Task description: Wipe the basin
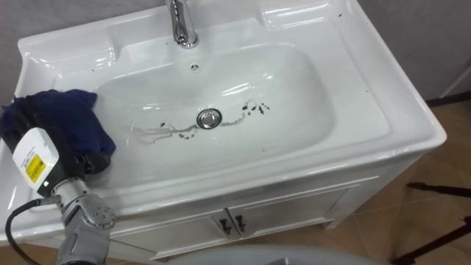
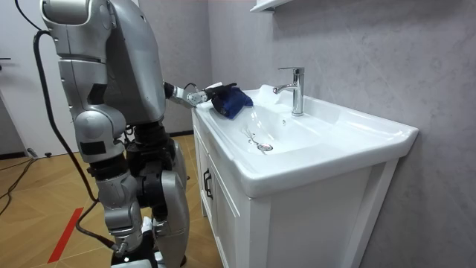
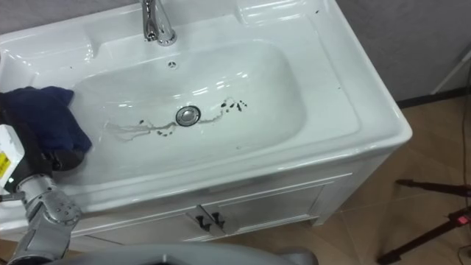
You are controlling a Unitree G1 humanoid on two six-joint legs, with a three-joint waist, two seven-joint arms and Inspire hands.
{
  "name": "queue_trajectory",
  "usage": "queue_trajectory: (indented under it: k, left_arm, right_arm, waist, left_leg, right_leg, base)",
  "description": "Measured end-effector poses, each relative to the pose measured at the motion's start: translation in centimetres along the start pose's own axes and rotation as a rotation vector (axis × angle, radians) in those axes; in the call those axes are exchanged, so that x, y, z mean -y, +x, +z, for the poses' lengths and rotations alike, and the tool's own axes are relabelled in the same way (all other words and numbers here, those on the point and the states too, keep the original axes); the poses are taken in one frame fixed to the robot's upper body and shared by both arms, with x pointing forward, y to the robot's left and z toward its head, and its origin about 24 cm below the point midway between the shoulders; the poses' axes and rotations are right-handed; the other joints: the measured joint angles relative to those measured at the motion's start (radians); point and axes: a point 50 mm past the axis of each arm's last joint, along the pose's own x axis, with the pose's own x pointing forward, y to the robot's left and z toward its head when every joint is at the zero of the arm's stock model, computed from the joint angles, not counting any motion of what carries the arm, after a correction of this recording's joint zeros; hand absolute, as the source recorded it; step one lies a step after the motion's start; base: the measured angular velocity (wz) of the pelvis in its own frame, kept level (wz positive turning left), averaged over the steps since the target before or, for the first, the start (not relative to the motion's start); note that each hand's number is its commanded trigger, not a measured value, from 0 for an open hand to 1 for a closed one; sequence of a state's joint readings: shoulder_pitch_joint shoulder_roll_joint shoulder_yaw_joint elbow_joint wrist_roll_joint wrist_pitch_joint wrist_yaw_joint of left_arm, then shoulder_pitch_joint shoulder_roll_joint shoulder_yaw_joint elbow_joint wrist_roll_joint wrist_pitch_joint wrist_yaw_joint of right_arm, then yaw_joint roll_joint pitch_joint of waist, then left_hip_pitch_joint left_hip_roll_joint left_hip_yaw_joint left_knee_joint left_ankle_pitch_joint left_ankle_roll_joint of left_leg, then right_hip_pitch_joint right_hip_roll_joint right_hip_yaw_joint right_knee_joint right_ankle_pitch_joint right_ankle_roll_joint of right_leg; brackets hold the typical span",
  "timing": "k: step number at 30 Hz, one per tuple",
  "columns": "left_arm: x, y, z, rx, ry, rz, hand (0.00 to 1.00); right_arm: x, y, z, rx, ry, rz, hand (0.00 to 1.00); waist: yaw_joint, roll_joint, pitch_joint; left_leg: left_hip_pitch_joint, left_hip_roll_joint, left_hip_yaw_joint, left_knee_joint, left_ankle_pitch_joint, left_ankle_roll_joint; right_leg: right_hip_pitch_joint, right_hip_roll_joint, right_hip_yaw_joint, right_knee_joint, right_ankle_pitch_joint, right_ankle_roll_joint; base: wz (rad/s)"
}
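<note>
The robot stands at the basin (image 1: 397,110), at the end toward the room view's left, with its left arm reaching over the rim. Step in hand: approach, with wiping of the bowl not yet begun, judging by the soil still present. The cloth (image 1: 62,118) lies bunched on the left rim, with its edge overhanging the bowl's slope. The left robot hand (image 1: 85,162) is over and against the cloth. Whether it grasps the cloth cannot be told. The cloth is dark blue, soft and thick, folded into loose lumps. The basin is white, glossy and hard, a rounded rectangular bowl set in a flat top with a raised back ledge. A chrome tap (image 1: 180,26) stands at the centre of the ledge, and a round metal drain (image 1: 209,118) sits at the bowl's floor. Dark marks (image 1: 254,109) lie just right of the drain, and thin streaks (image 1: 158,131) run left of it. A white cabinet (image 1: 280,210) with two doors carries the basin. The next move likely calls for carrying the cloth down the slope to the streaks, pressing it flat, and sweeping across the drain to the marks. The glaze is slick, so steady downward pressure will be needed.
</note>
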State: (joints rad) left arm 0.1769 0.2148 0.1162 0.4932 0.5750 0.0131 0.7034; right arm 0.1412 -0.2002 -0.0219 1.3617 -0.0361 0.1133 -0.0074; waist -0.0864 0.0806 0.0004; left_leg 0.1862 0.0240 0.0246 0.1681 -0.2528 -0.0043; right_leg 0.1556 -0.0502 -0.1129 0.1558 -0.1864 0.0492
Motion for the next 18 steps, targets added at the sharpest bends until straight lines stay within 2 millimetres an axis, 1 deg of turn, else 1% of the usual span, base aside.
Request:
queue_trajectory:
  k: [8, 13, 14, 16, 18]
  left_arm:
    - [0.0, 0.3, 0.2, 0.043, 0.094, -0.031, 0.0]
    - [0.1, 1.0, 0.7, 0.038, 0.1, -0.048, 0.0]
    - [0.2, 1.5, 0.9, 0.037, 0.106, -0.055, 0.0]
    - [0.0, 2.2, 1.4, 0.054, 0.131, -0.054, 0.0]
    - [-0.3, 3.2, 2.1, 0.077, 0.154, -0.045, 0.0]
  right_arm:
    - [-0.1, 0.0, 0.0, -0.012, -0.009, 0.024, 0.0]
    - [0.0, 0.0, 0.1, -0.01, -0.006, 0.031, 0.0]
    - [0.0, 0.0, 0.2, -0.007, -0.009, 0.031, 0.0]
    - [0.1, 0.0, 0.3, -0.001, 0.001, 0.028, 0.0]
    - [0.2, 0.0, 0.4, 0.006, 0.019, 0.025, 0.0]
  waist:
    - [0.001, -0.004, -0.0023]
    - [0.006, 0.001, -0.0023]
    - [0.008, 0.005, -0.0018]
    - [0.008, 0.011, -0.005]
    - [0.006, 0.016, -0.0048]
  left_leg:
    - [-0.001, 0.0, 0.0, 0.0, 0.0, 0.0]
    - [-0.003, 0.0, 0.0, 0.0, 0.0, 0.0]
    - [-0.005, 0.001, 0.001, 0.0, 0.0, 0.0]
    - [-0.014, 0.001, 0.001, 0.0, 0.0, 0.0]
    - [-0.025, 0.001, 0.002, 0.001, 0.001, 0.0]
  right_leg:
    - [0.0, 0.0, 0.004, 0.0, 0.0, 0.0]
    - [0.0, 0.001, 0.005, 0.005, 0.0, 0.0]
    - [-0.002, 0.001, 0.004, 0.005, 0.0, -0.001]
    - [-0.013, 0.001, 0.003, 0.01, 0.001, -0.001]
    - [-0.027, 0.001, 0.003, 0.015, 0.001, -0.001]
  base:
    - [0.0]
    - [0.0]
    - [0.0]
    - [0.0]
    - [0.0]
